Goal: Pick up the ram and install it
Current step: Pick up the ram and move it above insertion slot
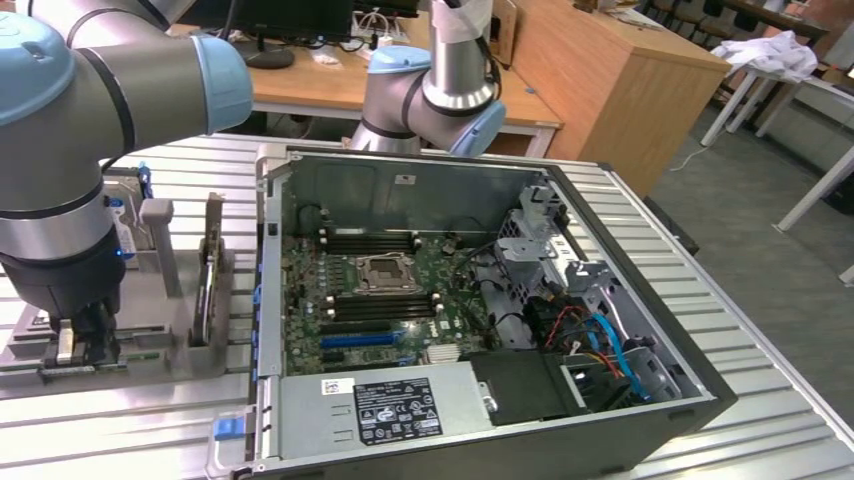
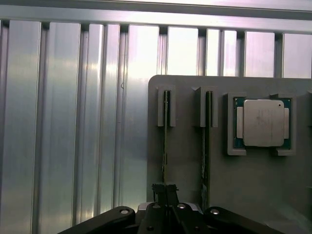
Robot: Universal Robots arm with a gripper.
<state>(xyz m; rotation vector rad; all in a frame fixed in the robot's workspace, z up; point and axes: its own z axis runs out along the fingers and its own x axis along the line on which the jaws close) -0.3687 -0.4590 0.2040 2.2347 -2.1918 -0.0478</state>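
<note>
Standing by the bench here: the arm (image 1: 80, 130) takes up the exterior view's left, with its gripper (image 1: 78, 348) pushed down into a grey holder (image 1: 160, 345), fingers pinched together. Just beside it, toward the case, a ram stick (image 1: 211, 275) stands on edge in the same holder. The open PC case (image 1: 667, 395) lies on the ribbed metal table (image 1: 94, 420), motherboard (image 1: 400, 300) facing up. Its CPU socket (image 1: 384, 270) sits between dark memory slots, and there's a blue slot (image 1: 358, 340) near the labelled power supply (image 1: 387, 410).

arm (image 1: 60, 150) cut off at 9 o'clock, exterior view | case (image 1: 601, 440) cut off at 6 o'clock | label (image 1: 396, 408) print unreadable | ram (image 2: 166, 136) end hidden by gripper (image 2: 165, 189)
</note>
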